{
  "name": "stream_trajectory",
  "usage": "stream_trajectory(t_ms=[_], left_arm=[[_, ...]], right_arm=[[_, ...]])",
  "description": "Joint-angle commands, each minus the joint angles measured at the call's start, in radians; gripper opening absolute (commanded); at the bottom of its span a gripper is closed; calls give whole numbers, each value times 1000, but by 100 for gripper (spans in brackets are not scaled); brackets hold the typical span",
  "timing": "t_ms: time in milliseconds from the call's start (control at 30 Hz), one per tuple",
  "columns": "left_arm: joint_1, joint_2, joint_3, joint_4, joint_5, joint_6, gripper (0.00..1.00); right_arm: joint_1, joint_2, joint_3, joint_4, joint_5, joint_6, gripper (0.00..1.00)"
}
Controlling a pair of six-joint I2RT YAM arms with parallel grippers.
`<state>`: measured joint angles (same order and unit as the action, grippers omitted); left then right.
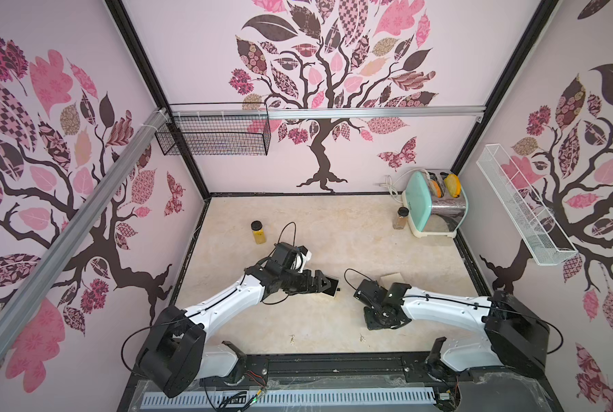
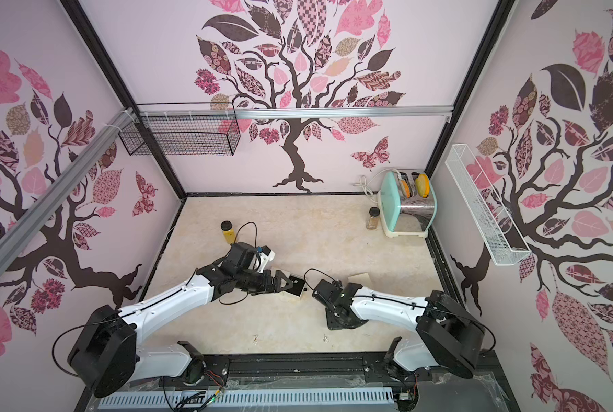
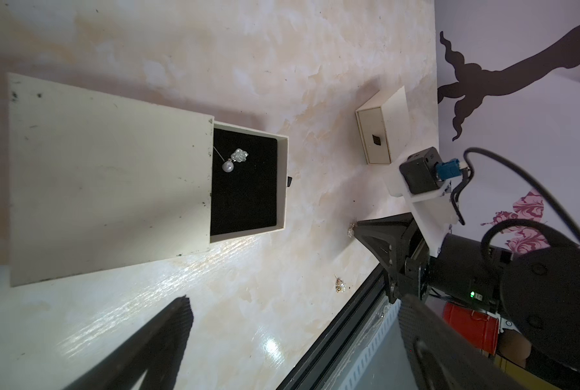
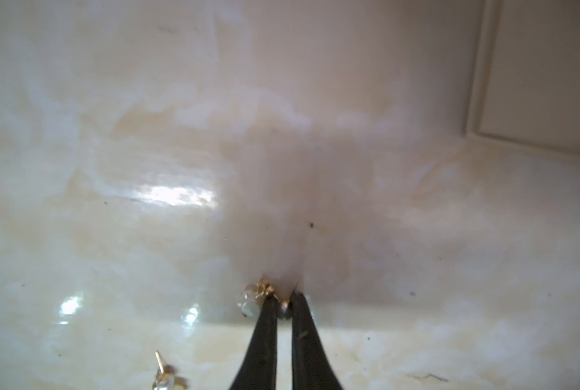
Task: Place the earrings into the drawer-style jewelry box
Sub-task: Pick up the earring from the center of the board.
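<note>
Presently, at left, the left gripper hangs spread wide by the jewelry box, whose drawer stands open with one earring inside. At near right, the right gripper pinches a second earring by its post on the table. Advise lifting straight and slowly, lest it slip.

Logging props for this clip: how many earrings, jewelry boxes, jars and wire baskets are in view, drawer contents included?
earrings: 4 (one in the drawer, one pinched by the right gripper, two loose)
jewelry boxes: 2
jars: 2
wire baskets: 2
total: 10
</note>
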<state>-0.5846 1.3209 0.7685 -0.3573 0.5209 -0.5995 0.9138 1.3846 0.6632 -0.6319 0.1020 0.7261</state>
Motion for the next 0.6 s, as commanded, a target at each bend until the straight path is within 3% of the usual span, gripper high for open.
stream_trajectory(t_ms=[0,567], left_arm=[[27,-15,-22,21,10,-12,98],[82,26,-3,67,106,-34,98]], right_arm=[[-4,-3,21,73,58,-119,9],[3,-262,-180,596,36,-329,9]])
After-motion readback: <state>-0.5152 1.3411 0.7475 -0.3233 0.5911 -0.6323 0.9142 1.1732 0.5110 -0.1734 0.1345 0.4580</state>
